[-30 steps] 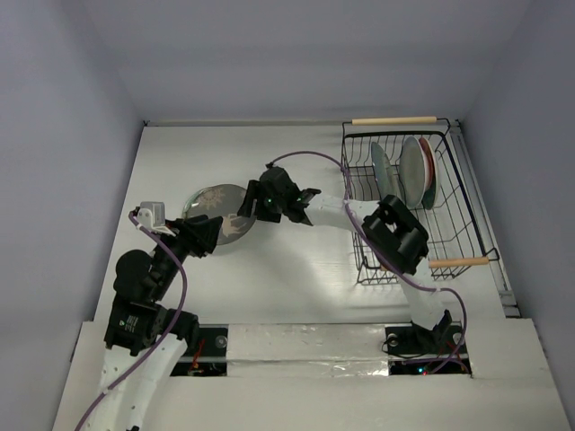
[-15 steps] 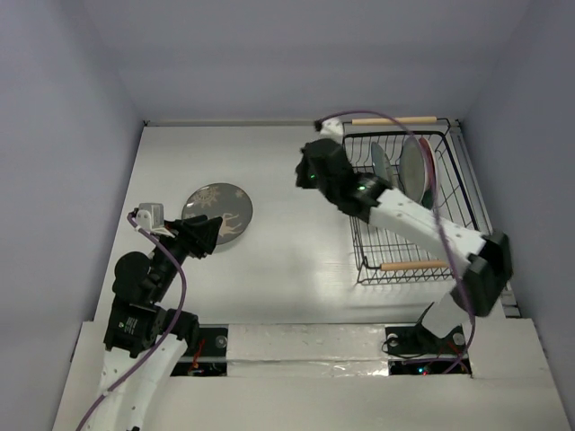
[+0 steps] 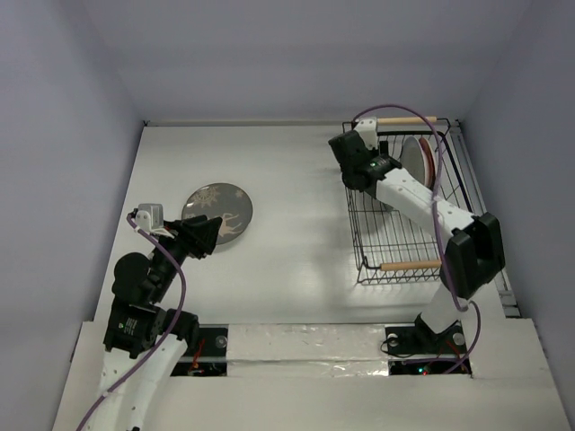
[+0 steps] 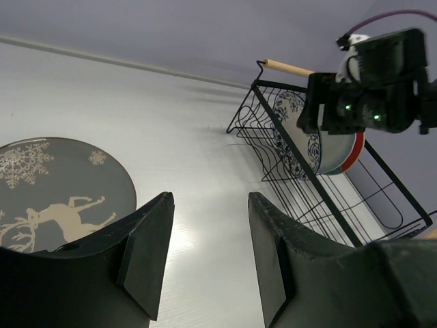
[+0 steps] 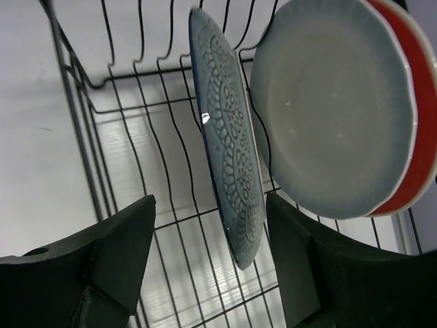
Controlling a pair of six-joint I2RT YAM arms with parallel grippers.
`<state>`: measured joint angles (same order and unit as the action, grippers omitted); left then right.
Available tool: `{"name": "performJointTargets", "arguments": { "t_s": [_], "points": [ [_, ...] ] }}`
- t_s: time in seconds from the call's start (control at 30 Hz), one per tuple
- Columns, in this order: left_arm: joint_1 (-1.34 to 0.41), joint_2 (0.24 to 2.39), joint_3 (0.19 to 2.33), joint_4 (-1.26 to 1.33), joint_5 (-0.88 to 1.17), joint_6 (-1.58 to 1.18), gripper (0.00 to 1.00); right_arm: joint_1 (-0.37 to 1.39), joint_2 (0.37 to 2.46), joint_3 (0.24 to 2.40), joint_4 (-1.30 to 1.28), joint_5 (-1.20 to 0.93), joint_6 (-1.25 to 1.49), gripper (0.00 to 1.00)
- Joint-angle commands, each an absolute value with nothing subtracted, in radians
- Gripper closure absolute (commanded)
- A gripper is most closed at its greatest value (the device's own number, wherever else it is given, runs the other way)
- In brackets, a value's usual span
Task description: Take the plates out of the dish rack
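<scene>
Since the earlier frames, the right claw [image 5: 210,212] is travelling away from the dark grey plate [image 3: 218,206], which is lying flat on the table [image 3: 296,242], and is now arriving over the far left part of the dish rack [image 3: 358,235]. The blue patterned plate [image 5: 229,157] is standing on edge in the rack wires directly ahead of this claw, in line with the gap between its fingers. The pale plate [image 5: 328,109] is leaning ahead and to the right of the claw, and the red plate [image 5: 420,123] is sitting close behind it. The right claw is spread wide and is gripping nothing. The left claw [image 4: 208,260] is likewise released and is hovering with the dark grey plate just ahead and to its left. Progress is judged as early: one plate is resting outside the rack and at least three are waiting inside. The step in hand appears to be the approach to the blue patterned plate; closing, lifting and placing are remaining.
</scene>
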<state>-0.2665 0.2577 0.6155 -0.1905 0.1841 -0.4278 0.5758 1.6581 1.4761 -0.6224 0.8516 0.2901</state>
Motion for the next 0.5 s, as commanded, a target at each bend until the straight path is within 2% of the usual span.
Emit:
{"name": "performJointTargets", "arguments": {
  "t_s": [0.0, 0.2, 0.33, 0.37, 0.47],
  "points": [
    [-0.261, 0.249, 0.615, -0.138, 0.195, -0.431, 0.55, 0.545, 1.683, 1.497, -0.658, 0.894, 0.239, 0.3],
    [-0.261, 0.249, 0.614, -0.137, 0.196, -0.43, 0.55, 0.511, 1.773, 1.528, -0.677, 1.003, 0.221, 0.45],
    [-0.261, 0.249, 0.615, -0.135, 0.199, -0.431, 0.55, 0.511, 1.79, 1.545, -0.682, 1.038, 0.209, 0.62],
    [-0.261, 0.25, 0.615, -0.135, 0.199, -0.43, 0.55, 0.511, 1.793, 1.558, -0.689, 1.048, 0.206, 0.7],
    [-0.261, 0.252, 0.614, -0.135, 0.201, -0.431, 0.55, 0.511, 1.795, 1.585, -0.713, 1.078, 0.192, 0.83]
  ]
}}
